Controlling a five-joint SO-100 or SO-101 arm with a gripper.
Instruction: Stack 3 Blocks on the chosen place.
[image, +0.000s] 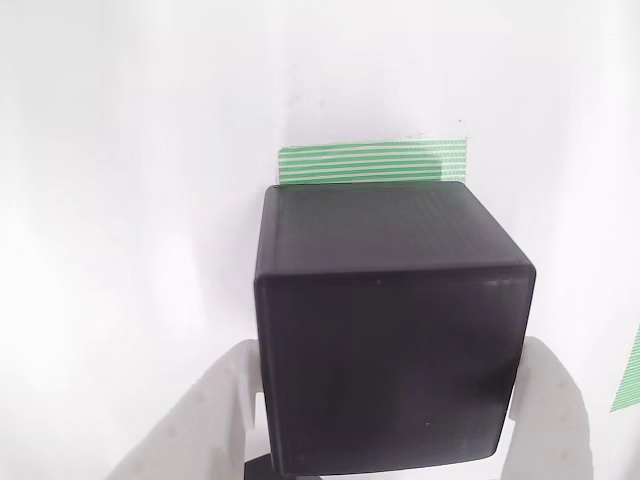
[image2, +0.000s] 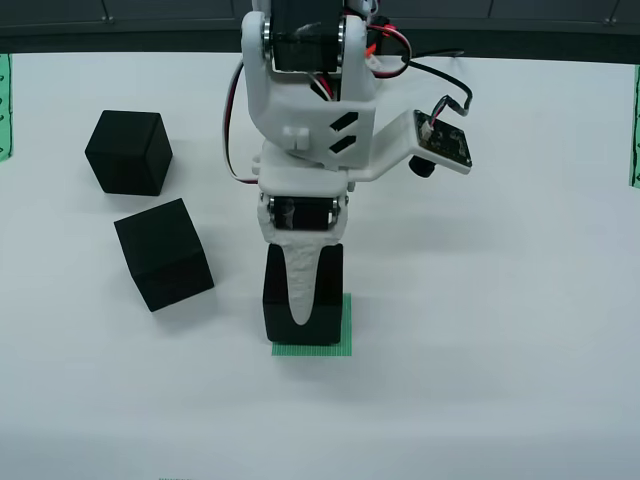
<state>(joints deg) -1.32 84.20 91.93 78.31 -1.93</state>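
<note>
One block (image2: 303, 296) was clamped between the tool's (image2: 302, 300) fingers over the green striped patch (image2: 346, 330). Two other blocks (image2: 128, 151) (image2: 163, 253) were seen lying far left on the worktop (image2: 500, 300).

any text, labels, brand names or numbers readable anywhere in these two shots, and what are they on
None can be read in either view.
Held block: plain textured black faces, no marking.
Two loose blocks: blank.
Green-and-white striped patch: stripes only, no print.
White gripper and arm housing: no visible lettering.
Small camera board: any print on it is too small to read.
</note>
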